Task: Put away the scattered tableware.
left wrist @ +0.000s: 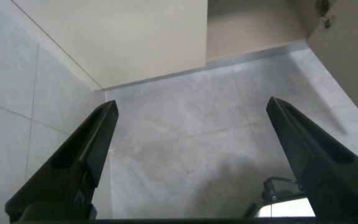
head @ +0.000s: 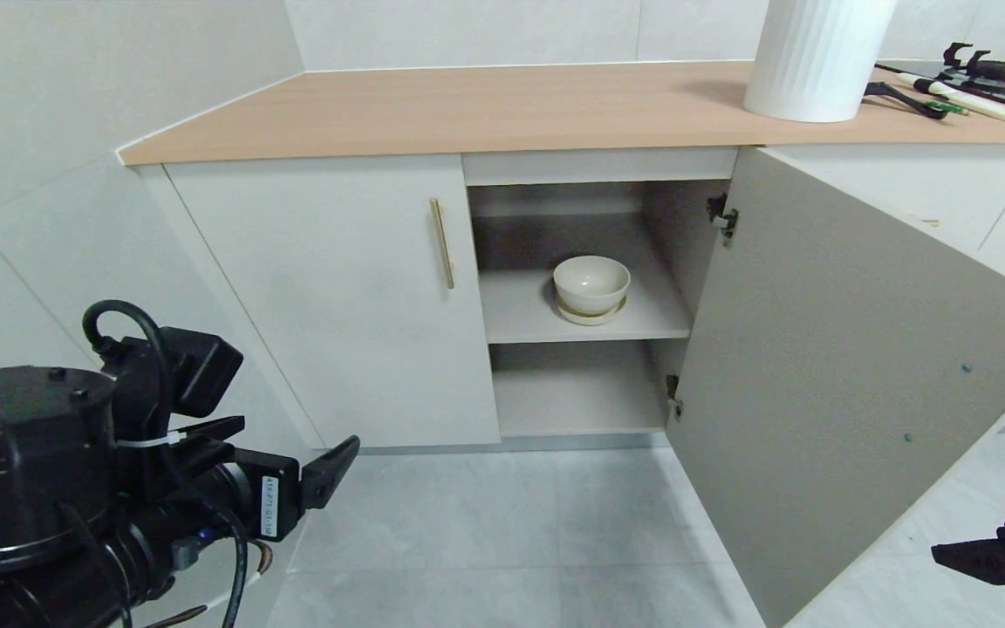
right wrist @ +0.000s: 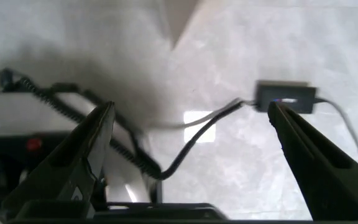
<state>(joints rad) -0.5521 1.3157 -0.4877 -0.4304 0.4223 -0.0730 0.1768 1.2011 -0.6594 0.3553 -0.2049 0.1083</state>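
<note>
The left gripper hangs low over the pale floor tiles in front of the closed cabinet door, its two black fingers spread wide with nothing between them. The right gripper sits low on the other side, beyond the open door, and is just as wide and empty. The bowl stands upright on a small saucer on the upper shelf of the open cabinet. It is close to the shelf's front edge and about midway between the side walls, well apart from both grippers. It looks like glazed ceramic, so I would expect it to be stiff, smooth enough to slip and quick to chip if knocked against the shelf or the door. It is probably light enough for one arm. The rim seems the best place to take it, with one finger inside and one outside. The bowl only rests loose on the saucer, so the two would likely part if lifted. Up on the counter, a tall white ribbed container stands near the front edge. A few long utensils lie scattered towards the right end. These are thin and flat to the surface, and I judge them awkward to pinch, easiest across the handle.
</note>
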